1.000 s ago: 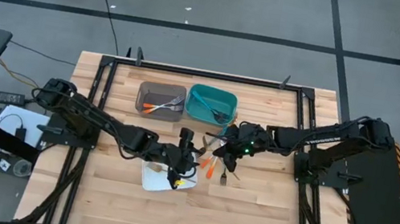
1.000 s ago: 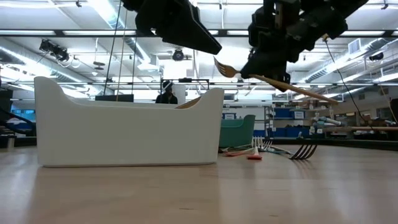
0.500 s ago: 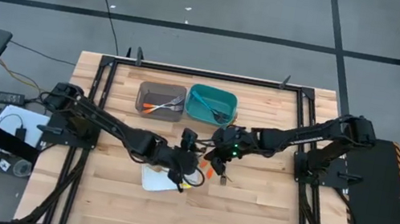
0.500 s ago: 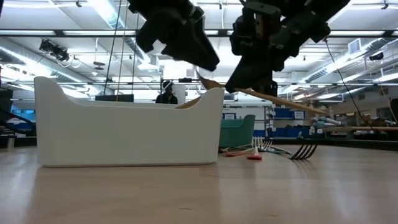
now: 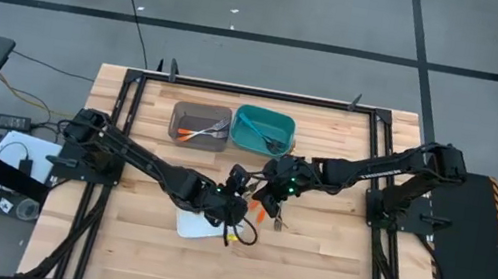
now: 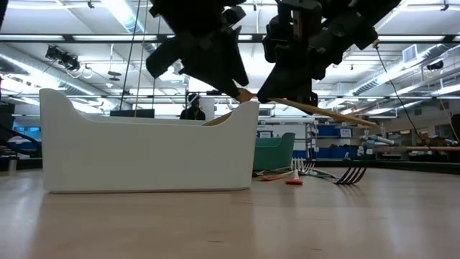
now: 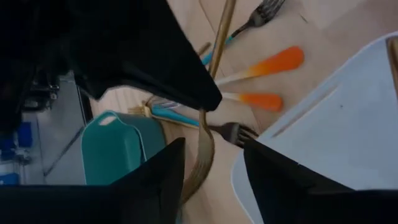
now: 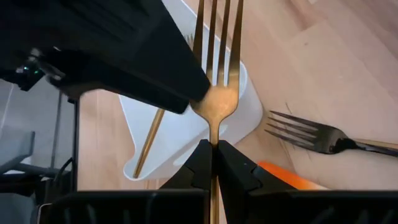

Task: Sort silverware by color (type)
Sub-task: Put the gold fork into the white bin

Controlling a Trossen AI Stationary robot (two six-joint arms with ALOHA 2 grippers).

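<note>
On the wooden tabletop (image 5: pixel 329 265), from above, my right gripper (image 5: pixel 271 190) has carried the gold fork (image 6: pixel 302 106) left to the left gripper (image 5: pixel 238 191) over the white tray (image 5: pixel 197 224). Low view: handover beginning. Right fingers (image 8: pixel 236 169) clenched on the fork; left fingers (image 7: pixel 155 174) apart, closing around its head.

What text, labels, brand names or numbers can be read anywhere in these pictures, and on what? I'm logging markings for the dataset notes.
None can be read.
The white tray, the teal bin and the grey bin show plain, unmarked surfaces.
The gold fork, shut in the right gripper, shows no stamp.
The room behind the table, in the low view, may hold signs, but they are too small and blurred to read.
</note>
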